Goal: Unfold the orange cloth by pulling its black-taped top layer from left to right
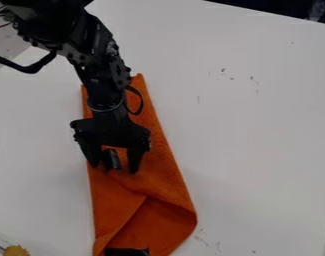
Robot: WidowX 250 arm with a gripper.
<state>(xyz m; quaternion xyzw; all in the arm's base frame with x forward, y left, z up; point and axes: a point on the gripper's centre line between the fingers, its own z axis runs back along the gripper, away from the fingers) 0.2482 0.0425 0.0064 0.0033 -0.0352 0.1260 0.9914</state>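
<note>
Gripper [114, 166], fingers parted apparently to clear a dark piece [112, 159], is hanging over orange cloth [162, 167] toward the table's [258, 130] left edge.

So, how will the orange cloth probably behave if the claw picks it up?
The orange cloth is probably floppy: it folds over itself near the bottom of the view. It is likely light for its size, since it looks like thin, fuzzy fabric. The fold may open during lifting, because I see nothing fastening it.
</note>
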